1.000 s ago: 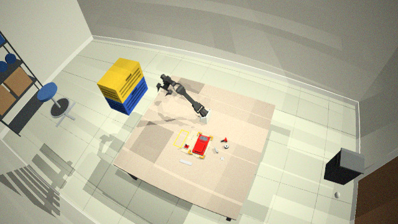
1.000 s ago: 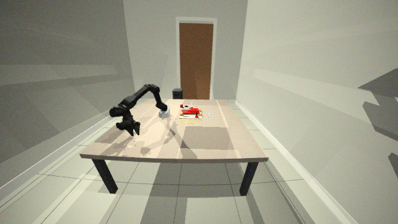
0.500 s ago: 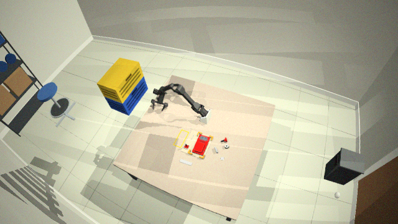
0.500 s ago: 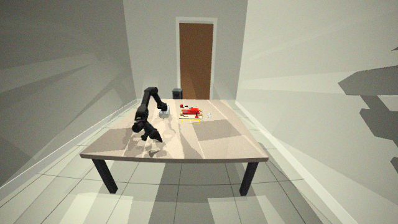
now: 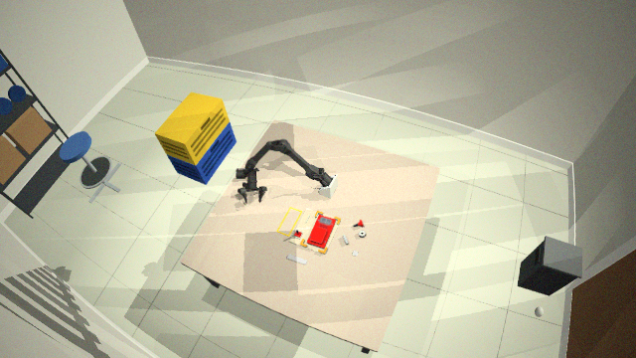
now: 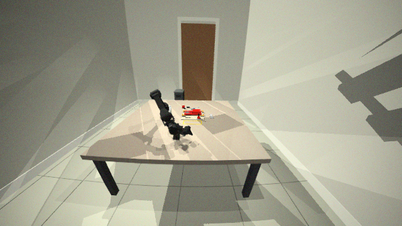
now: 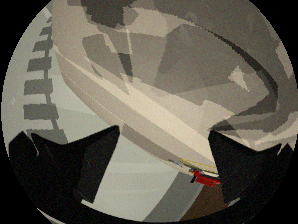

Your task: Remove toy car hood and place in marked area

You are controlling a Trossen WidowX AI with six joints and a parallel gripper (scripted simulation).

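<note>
The toy car is red with a grey windscreen and sits on a pale board between orange corner pieces. A raised red panel covers its end away from the windscreen; I cannot tell for sure where the hood's edges are. The marked area is a thin yellow outline beside the board, with nothing seen inside it. My gripper is open and empty, off to the arm's far side, well away from the car. In the wrist view the red car parts show small near the right finger.
A small red part on a dark stand is at the board's edge near the outline. A red piece, a wheel, a grey piece and a pale bar lie around the car. The arm's white base is close by.
</note>
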